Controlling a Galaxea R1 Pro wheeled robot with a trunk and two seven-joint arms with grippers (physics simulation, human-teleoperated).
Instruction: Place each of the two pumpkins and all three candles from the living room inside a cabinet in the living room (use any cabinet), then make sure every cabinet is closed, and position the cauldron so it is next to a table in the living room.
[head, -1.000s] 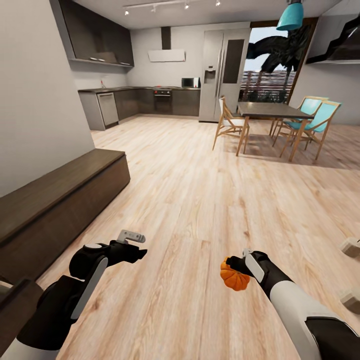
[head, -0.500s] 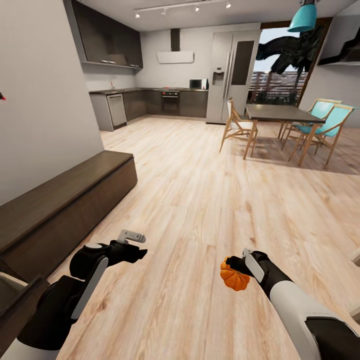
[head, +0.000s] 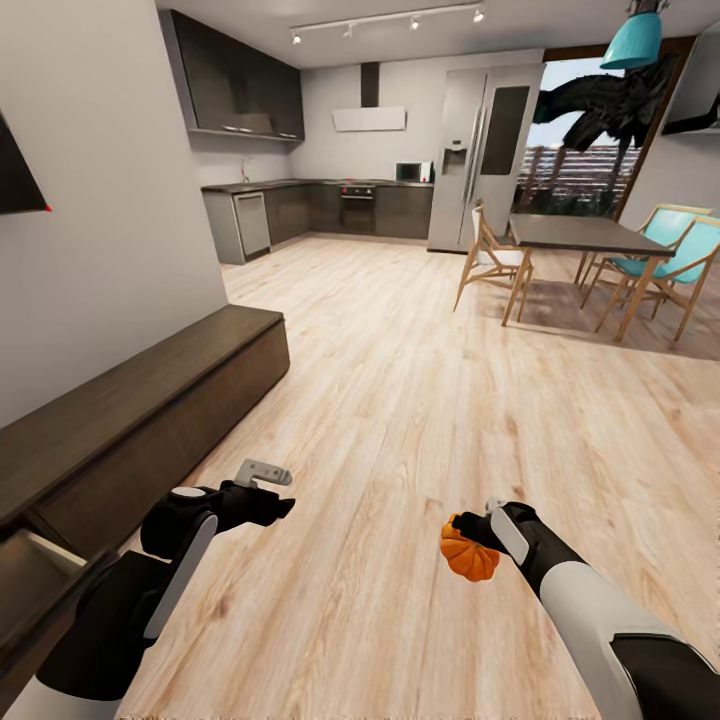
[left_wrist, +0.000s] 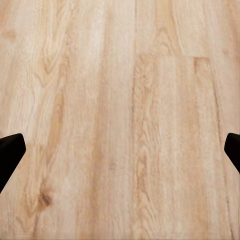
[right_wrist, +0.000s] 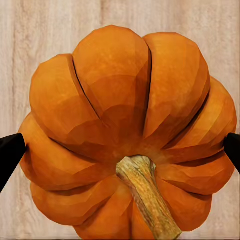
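A bright-orange ribbed pumpkin (head: 470, 556) hangs low over the wooden floor, with my right gripper (head: 472, 530) shut on it. In the right wrist view the pumpkin (right_wrist: 130, 135) sits with its stem toward the camera between both dark fingertips (right_wrist: 10, 155). My left gripper (head: 264, 474) stands open over bare floor; its fingertips (left_wrist: 10, 152) are wide apart with nothing between them. The long low dark-brown cabinet (head: 140, 410) runs along the left wall, beside my left arm. At the lower left an open part of it (head: 35, 585) shows a pale inside.
Wooden floor (head: 400, 400) stretches ahead to the dark grey kitchen (head: 330, 205) and a fridge (head: 485, 160). A dining table (head: 580, 235) with wooden and teal chairs (head: 680, 250) stands at the back right. A black screen corner (head: 18, 170) hangs on the left wall.
The camera has turned left, so the whole room has shifted right in the picture. More of the open cabinet part shows at lower left. Both arms keep their pose, pumpkin still held.
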